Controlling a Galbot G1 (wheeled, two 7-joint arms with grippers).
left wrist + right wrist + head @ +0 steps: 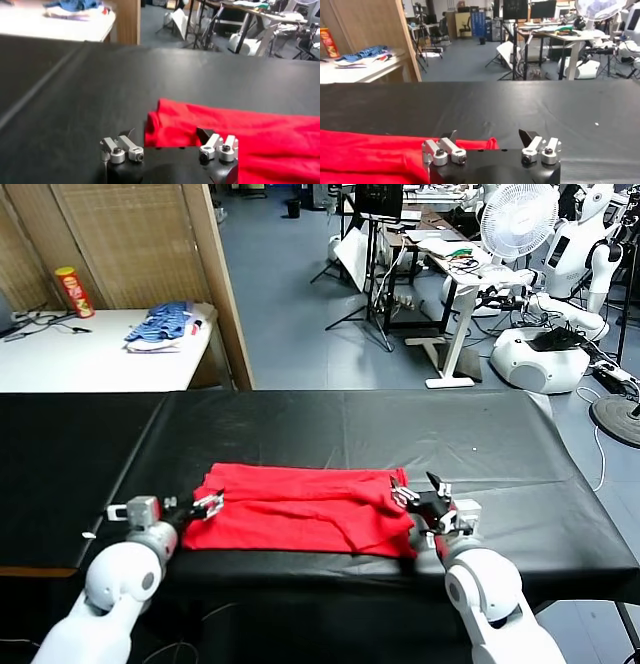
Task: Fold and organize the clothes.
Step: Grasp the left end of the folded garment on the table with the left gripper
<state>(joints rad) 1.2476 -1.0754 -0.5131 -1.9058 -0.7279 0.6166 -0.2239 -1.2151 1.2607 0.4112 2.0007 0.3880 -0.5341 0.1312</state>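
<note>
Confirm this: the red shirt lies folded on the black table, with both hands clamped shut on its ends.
Not quite. The red shirt does lie folded on the black table, but the left hand and right hand are open, as both wrist views show.

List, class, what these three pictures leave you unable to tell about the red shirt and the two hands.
- Red T-shirt: whether it has a print or tag; folded, only plain red shows in every view.
- Its side edges, head view: partly covered by the left hand and right hand.
- Shirt's far end, left wrist view: cut off by the picture's edge.
- Fingertips of either hand on the cloth or just above it: unclear in all views.
</note>
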